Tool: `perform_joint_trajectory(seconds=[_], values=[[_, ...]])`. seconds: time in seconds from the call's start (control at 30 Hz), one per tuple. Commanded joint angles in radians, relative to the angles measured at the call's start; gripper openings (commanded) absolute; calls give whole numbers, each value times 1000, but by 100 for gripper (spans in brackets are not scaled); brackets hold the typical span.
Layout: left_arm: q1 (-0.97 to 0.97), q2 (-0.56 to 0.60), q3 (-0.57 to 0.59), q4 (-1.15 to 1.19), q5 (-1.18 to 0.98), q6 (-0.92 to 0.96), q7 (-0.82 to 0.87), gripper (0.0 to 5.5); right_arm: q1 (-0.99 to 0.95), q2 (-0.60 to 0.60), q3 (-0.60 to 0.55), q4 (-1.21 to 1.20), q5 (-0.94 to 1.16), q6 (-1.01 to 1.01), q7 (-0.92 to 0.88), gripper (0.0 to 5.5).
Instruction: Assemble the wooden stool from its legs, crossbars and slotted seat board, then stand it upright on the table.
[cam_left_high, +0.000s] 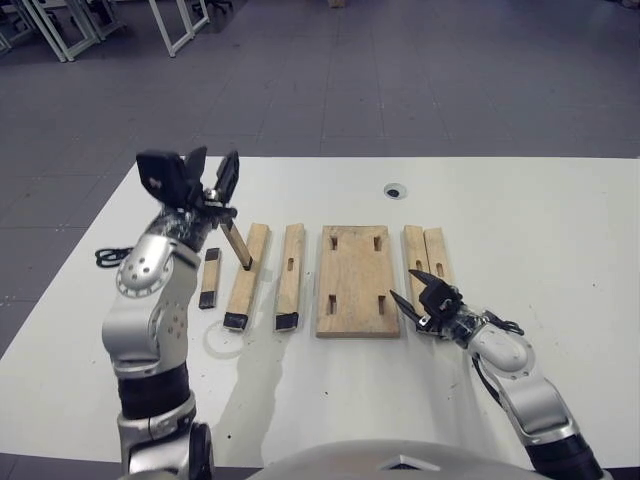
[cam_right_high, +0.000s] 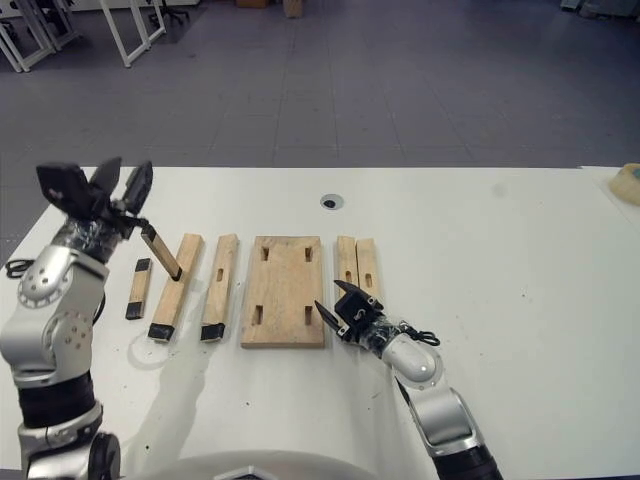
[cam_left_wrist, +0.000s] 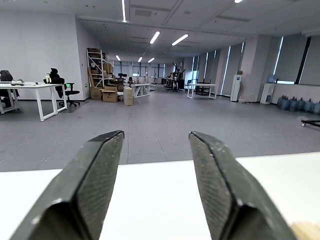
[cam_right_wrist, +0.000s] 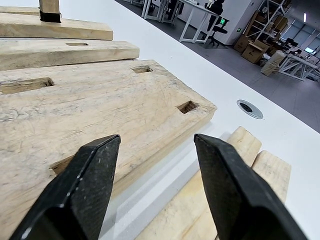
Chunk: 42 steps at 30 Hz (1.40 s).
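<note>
Seating the crossbar (cam_left_high: 238, 246) in its leg (cam_left_high: 246, 277) looked like the step in hand. Done well, it seemed to call for closing on the stick near its upper end, bringing it upright over the slot, then pressing straight down so it would not jam askew. The left gripper (cam_left_high: 214, 168) hung at about 11 o'clock of that stick, claw spread wide with nothing between the fingers. I could not tell whether its body touched the stick's top. The right gripper (cam_left_high: 403, 286) lay low at the 3 o'clock edge of the seat board (cam_left_high: 350, 275), claw also wide and empty, straddling the strip of table (cam_left_high: 520, 230) between board and nearest leg.

The crossbar was a slim pale stick with a dark upper tip. Its lower end was apparently in the leg's slot, and it leaned toward 11 o'clock. Its leg lay flat, dark-capped at the near end, with a second slotted leg (cam_left_high: 289, 277) at its 3 o'clock. The board, with four slots cut through it, lay flat mid-table. Two more legs (cam_left_high: 415, 250) lay side by side at its 3 o'clock. A spare short crossbar (cam_left_high: 210, 278) lay at the first leg's 9 o'clock.
</note>
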Motion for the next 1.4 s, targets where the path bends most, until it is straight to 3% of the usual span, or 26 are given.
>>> perform_joint_trajectory(seconds=[0.03,0.2,0.6,0.97,1.1,1.2,1.3,1.4], values=[[209,-14,-1,-50,30,-118,-64,306,15,-2,-5,-11,-9,4,-11,272],[420,-30,-22,-5,45,-236,-155,395,17,-9,-13,-8,-3,5,-6,272],[513,-24,-114,172,178,-142,-106,395,7,-16,-18,-5,0,11,3,272],[478,-54,-104,148,147,-46,-54,212,-4,-24,-22,2,5,18,14,272],[343,-172,28,84,-101,-100,-42,207,-25,44,-90,-27,150,116,13,272],[263,-179,64,3,-359,21,-53,207,-45,79,-151,-50,366,295,72,291],[191,-90,93,-34,-666,211,-51,207,-60,82,-225,-69,562,426,127,348],[145,72,64,-60,-866,388,-142,207,-112,100,-336,-97,854,591,145,404]])
